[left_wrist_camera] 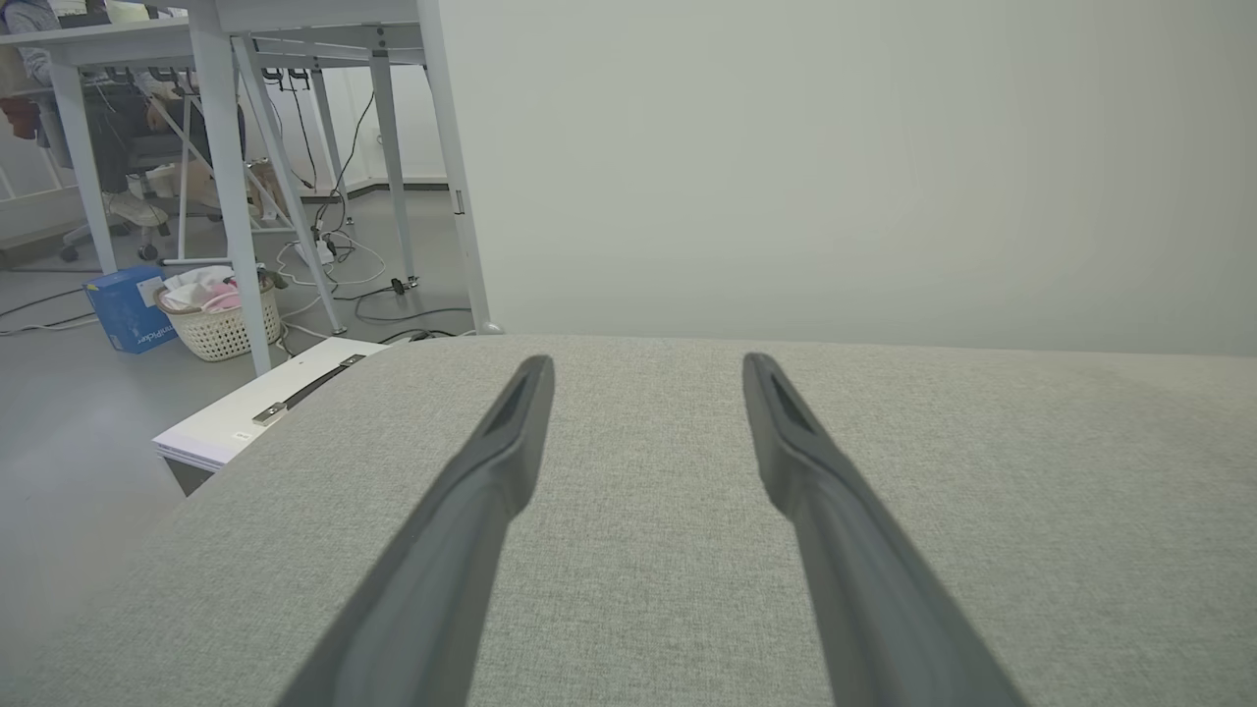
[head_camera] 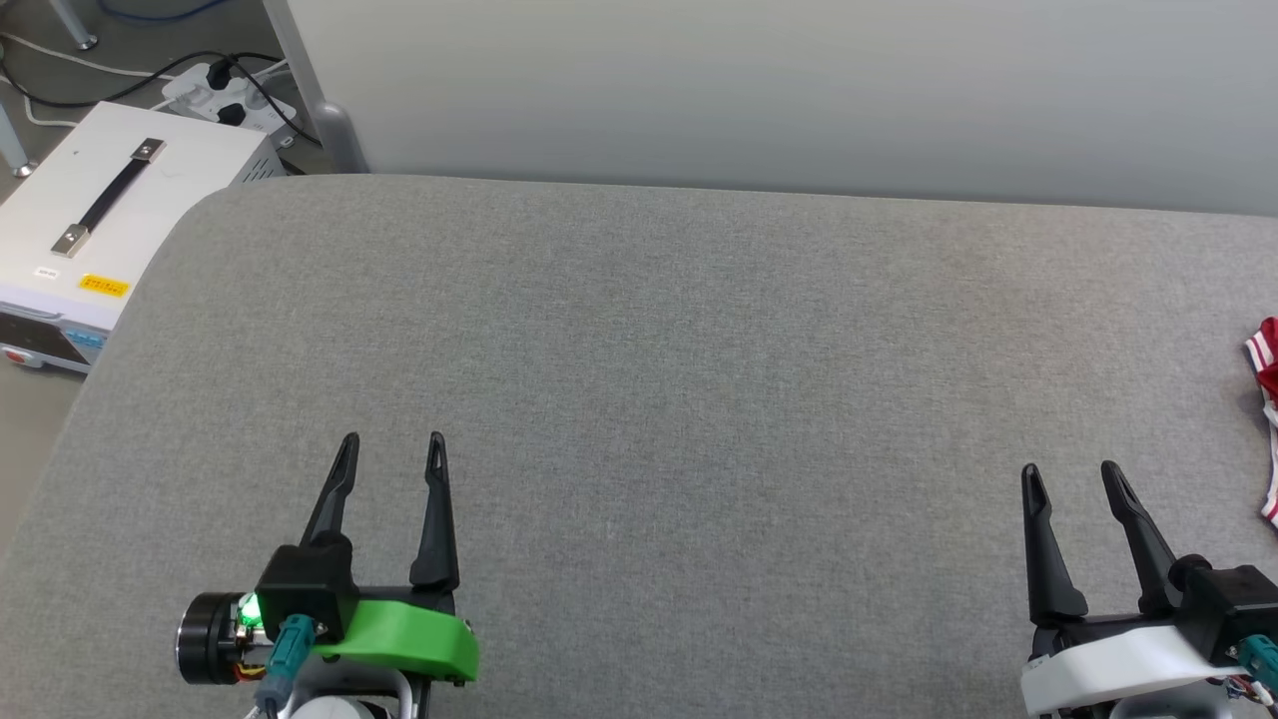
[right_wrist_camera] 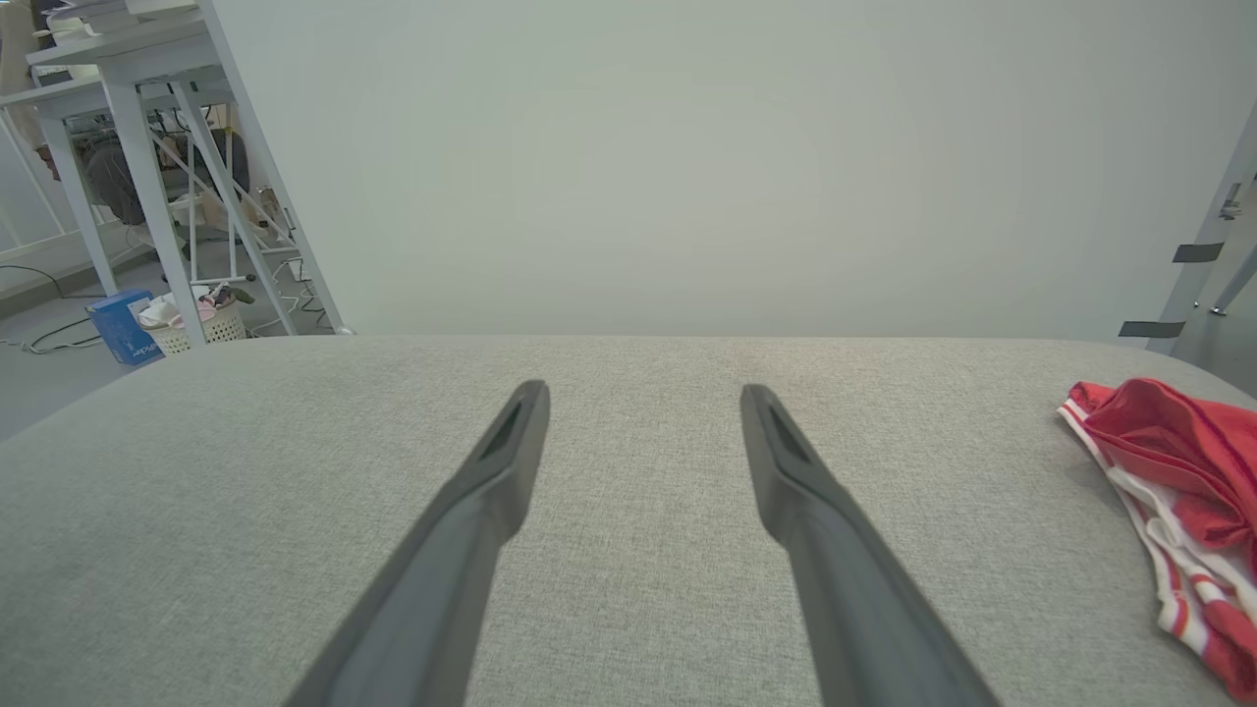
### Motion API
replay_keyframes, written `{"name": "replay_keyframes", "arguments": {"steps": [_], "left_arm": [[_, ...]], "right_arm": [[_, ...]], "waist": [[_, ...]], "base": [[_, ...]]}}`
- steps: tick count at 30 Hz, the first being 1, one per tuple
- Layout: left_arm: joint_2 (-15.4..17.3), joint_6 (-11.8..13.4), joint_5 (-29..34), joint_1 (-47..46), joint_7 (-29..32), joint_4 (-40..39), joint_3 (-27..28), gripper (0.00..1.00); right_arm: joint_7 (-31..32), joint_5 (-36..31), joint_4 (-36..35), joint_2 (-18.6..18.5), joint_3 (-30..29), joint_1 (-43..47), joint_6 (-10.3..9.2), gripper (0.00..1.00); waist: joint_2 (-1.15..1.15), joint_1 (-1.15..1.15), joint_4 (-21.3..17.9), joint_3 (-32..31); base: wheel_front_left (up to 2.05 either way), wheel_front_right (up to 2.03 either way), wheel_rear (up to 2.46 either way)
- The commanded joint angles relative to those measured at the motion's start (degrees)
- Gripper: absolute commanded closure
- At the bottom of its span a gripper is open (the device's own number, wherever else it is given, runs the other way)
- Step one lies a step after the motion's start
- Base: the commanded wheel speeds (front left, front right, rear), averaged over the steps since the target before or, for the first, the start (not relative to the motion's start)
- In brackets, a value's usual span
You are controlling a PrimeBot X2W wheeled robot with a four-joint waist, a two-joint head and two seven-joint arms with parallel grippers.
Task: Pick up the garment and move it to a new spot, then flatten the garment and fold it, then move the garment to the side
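At the lower left of the head view is my left end effector (head_camera: 392,439), green-collared. Its two dark fingers are spread apart, point up the frame and grip nothing. At the lower right is my right end effector (head_camera: 1069,469), white-collared, its fingers spread the same way and just as empty. Both are over the near part of the grey fabric counter (head_camera: 639,350); the tips are well above it.

A little past my right end effector, at the right edge of the frame, lies the garment (head_camera: 1270,364). It is a crumpled piece of red cloth with red-and-white striped trim, cut off by the frame. In my right wrist view it lies at the right side, bunched on the counter near the counter's right edge and apart from my fingers.

The grey surface runs on up the frame to its rounded far edge, where a pale wall panel (head_camera: 799,90) stands across the top.

Beyond the counter's far left corner, at the upper left, a white box (head_camera: 110,200) with a black strap handle and a yellow label stands beside the counter. Behind it lies a white power strip (head_camera: 225,95) with black cables. Farther off, at the upper left of my left wrist view, a woven basket (left_wrist_camera: 221,324) holding pale cloth stands beside a blue box (left_wrist_camera: 128,309) among white desk legs (left_wrist_camera: 226,177).
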Motion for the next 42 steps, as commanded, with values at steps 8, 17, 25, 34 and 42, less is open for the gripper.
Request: {"name": "replay_keyframes", "arguments": {"steps": [8,17,25,34,42], "left_arm": [[-0.05,-0.23,-0.49,0.14,0.09,0.18,0.03,1.0],[-0.07,-0.19,-0.27,0.13,0.79,0.06,0.16,1.0],[-0.09,-0.14,0.04,0.12,1.71,-0.06,0.36,1.0],[-0.12,-0.09,0.39,0.11,2.75,-0.2,0.6,1.0],[-0.14,-0.03,0.7,0.09,3.67,-0.32,0.81,1.0]], "right_arm": [[0.0,-0.34,0.01,0.08,0.1,0.32,0.0,1.0],[0.72,-0.76,0.02,0.1,0.19,0.07,0.0,1.0],[1.65,-1.33,0.01,0.14,0.33,-0.26,0.0,1.0],[2.72,-1.98,0.0,0.18,0.48,-0.64,-0.01,1.0],[3.66,-2.54,0.0,0.21,0.61,-0.97,-0.01,1.0]], "waist": [[0.0,0.0,-0.07,-0.01],[0.0,0.0,-0.31,-0.18],[0.0,0.0,-0.6,-0.37],[0.0,0.0,-0.93,-0.6],[0.0,0.0,-1.22,-0.8]], "base": [[0.0,0.0,0.0],[0.0,0.0,0.0],[0.0,0.0,0.0],[0.0,0.0,0.0],[0.0,0.0,0.0]]}}
